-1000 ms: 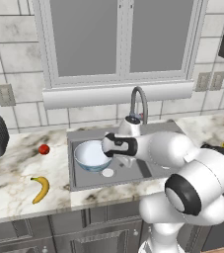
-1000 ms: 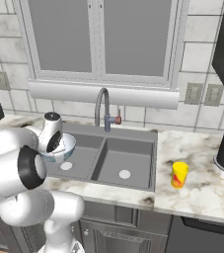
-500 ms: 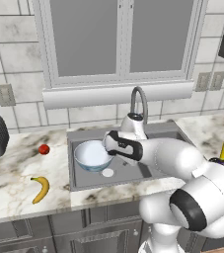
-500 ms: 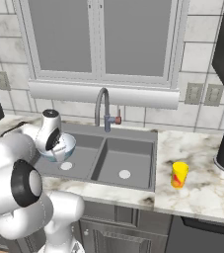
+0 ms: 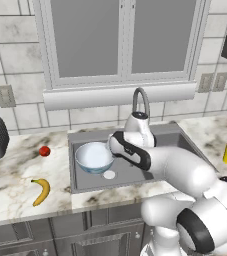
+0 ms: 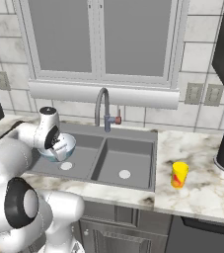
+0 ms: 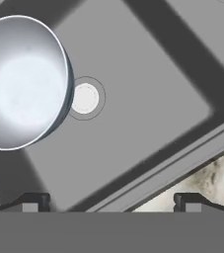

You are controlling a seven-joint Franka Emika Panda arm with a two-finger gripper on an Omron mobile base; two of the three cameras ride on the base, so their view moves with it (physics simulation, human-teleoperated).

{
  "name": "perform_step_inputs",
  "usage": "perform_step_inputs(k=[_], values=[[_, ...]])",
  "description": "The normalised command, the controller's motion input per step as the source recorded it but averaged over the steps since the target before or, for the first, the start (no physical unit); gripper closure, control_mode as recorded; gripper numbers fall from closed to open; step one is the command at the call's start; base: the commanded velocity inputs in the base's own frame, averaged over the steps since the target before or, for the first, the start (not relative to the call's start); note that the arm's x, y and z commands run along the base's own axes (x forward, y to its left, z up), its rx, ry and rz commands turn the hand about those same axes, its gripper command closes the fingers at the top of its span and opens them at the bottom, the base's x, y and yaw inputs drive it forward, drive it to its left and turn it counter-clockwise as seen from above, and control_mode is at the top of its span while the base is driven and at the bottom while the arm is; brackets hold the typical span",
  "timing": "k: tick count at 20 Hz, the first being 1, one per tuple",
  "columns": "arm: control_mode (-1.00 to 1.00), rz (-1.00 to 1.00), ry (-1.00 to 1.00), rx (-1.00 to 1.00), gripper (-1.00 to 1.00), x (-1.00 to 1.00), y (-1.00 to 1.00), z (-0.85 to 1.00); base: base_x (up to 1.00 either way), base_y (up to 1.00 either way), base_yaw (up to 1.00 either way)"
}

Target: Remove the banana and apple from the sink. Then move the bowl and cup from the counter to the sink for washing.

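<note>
The gripper (image 7: 108,202) hangs over the left basin of the sink (image 5: 135,172) with its two dark tips spread wide and nothing between them; in the hand view they frame bare basin floor and a strip of the sink's rim. Just beside the gripper sits the bowl (image 7: 22,81), resting in that basin and upright, its pale inside facing the camera. The round white drain (image 7: 85,98) shows right at the bowl's edge, partly tucked under it.

From the left base view the bowl (image 5: 93,156) lies at the left end of the left basin, with the hand of the arm close against its right rim and the drain (image 5: 109,175) in front of it. This view also takes in the counter (image 5: 15,192) to the left of the sink, where the apple (image 5: 44,151) rests near the back and the banana (image 5: 41,191) lies nearer the front edge, well apart from each other.

The right base view shows the bowl (image 6: 66,143) largely behind the hand, and it opens up the second basin, bare but for its own drain (image 6: 125,174). The faucet (image 6: 102,106) rises behind the divider. On the counter right of the sink stands the cup (image 6: 179,174), upright, near the front edge.
</note>
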Motion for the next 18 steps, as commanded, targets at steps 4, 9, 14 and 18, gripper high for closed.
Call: perform_step_inputs(k=[4,9,14,18], values=[[-1.00,0.09,0.00,-0.08,-1.00,-0.24,-0.12,0.13,0.00,0.00,0.00],[-1.00,0.08,0.00,-0.05,-1.00,-0.20,-0.15,0.12,0.00,0.00,0.00],[-1.00,0.07,0.00,-0.01,-1.00,-0.19,-0.19,0.10,0.00,0.00,0.00],[-1.00,0.08,0.00,0.00,-1.00,-0.18,-0.19,0.10,0.00,0.00,0.00]])
